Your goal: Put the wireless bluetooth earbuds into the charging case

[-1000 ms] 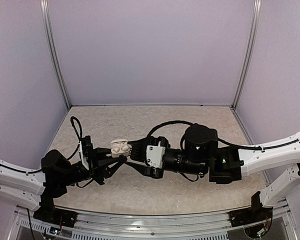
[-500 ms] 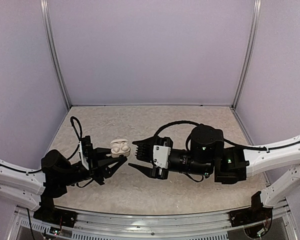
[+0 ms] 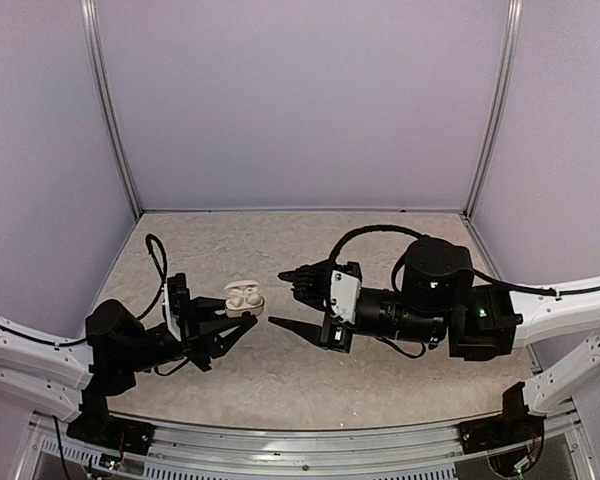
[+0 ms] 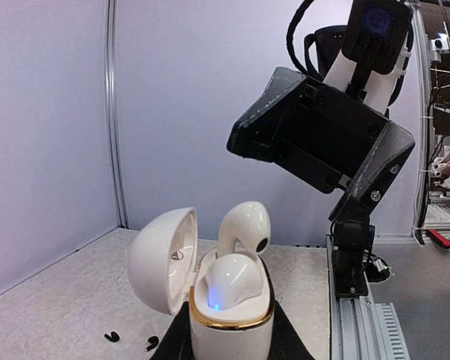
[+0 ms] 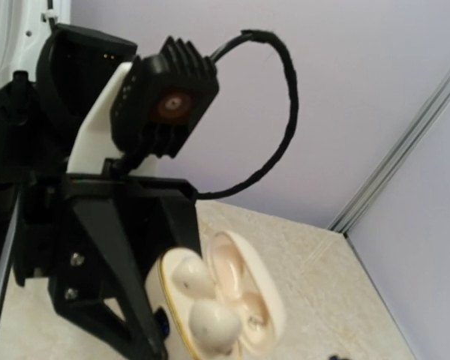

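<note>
My left gripper is shut on the white charging case with a gold rim and holds it upright, lid open to the back. In the left wrist view the case holds two white earbuds. One sits low in its socket over a blue light. The other stands up behind it with its stem in the case. My right gripper is open and empty, just right of the case and apart from it. Its own fingers do not show in the right wrist view, which sees the case. The black pieces on the table cannot be identified.
Two tiny black curved pieces lie on the speckled table left of the case; too small to name. The left arm's wrist fills the left of the right wrist view. Grey walls enclose the table; a metal rail runs along the near edge.
My right gripper has drawn back to the right, away from the case, and its fingers are still open. The left gripper has barely shifted, still holding the case.
</note>
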### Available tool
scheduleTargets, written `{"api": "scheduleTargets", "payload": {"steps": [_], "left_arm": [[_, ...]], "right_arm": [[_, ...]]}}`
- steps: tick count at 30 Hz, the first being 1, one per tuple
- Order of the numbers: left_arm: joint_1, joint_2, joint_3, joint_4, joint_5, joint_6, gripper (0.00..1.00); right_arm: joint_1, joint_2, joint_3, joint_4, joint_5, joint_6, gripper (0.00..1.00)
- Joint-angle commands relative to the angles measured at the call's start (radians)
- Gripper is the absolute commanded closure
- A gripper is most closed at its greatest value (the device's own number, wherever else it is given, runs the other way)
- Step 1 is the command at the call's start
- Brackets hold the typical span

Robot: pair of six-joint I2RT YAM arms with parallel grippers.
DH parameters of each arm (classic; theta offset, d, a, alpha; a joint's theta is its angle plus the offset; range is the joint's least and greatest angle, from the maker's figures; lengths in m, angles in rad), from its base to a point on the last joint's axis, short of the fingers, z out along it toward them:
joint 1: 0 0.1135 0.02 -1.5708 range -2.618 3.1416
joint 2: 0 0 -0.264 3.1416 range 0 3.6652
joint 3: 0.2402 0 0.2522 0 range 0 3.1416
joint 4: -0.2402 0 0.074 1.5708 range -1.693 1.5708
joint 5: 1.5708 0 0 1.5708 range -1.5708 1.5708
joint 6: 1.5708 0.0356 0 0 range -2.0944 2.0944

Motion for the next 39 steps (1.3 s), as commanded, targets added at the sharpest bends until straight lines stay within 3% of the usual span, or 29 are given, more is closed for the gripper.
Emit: {"api": "scheduleTargets", "payload": {"steps": [1,25,39], "left_arm": [[0.005,0.01,0.042,0.026,0.018,0.018,0.9],[0.006,0.027,0.049,0.016,0.028,0.026,0.9],[0.006,0.025,0.048,0.015,0.025,0.029,0.9]], "right_arm": [[-0.006,0.038,0.075,-0.058,0.006,0.065,0.42],[-0.018,0.135,0.156,-0.05,0.147,0.097,0.41],[-0.021,0.056,0.092,-0.043,-0.034,0.071,0.38]]}}
